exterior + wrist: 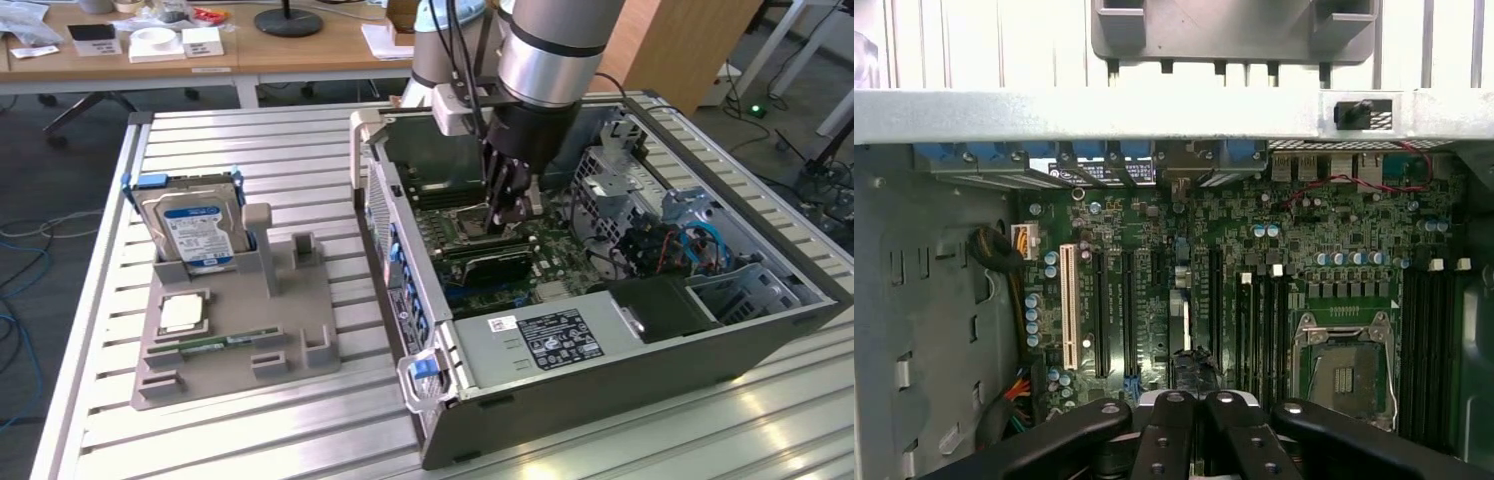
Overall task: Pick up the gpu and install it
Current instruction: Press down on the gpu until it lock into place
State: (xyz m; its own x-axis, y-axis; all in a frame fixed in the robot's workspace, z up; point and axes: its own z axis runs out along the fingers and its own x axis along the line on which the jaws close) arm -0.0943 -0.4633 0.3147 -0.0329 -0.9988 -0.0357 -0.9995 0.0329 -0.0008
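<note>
Grey plastic holder (300, 300) sits at the exterior view's left. It carries a silver hard drive with a blue-white label (198, 232), a square silver processor chip (183, 313) and a short green memory stick (214, 343). No expansion card is left on it.

Moving right, the open grey metal computer case (601, 375) lies on its side, and the black gripper (511, 215) reaches down into it over the green motherboard (567, 255). Its fingers are drawn fully together.

In the wrist view the gpu (1184, 340), a thin dark card, appears edge-on just ahead of the fingertips among the long black expansion slots. I cannot tell whether the tips pinch its top edge or only bear on it.

My judgement is that the pick-up is done and the seating step is in hand. Seating calls for the card to stay square to its slot, with pressure going straight down rather than sideways.
</note>
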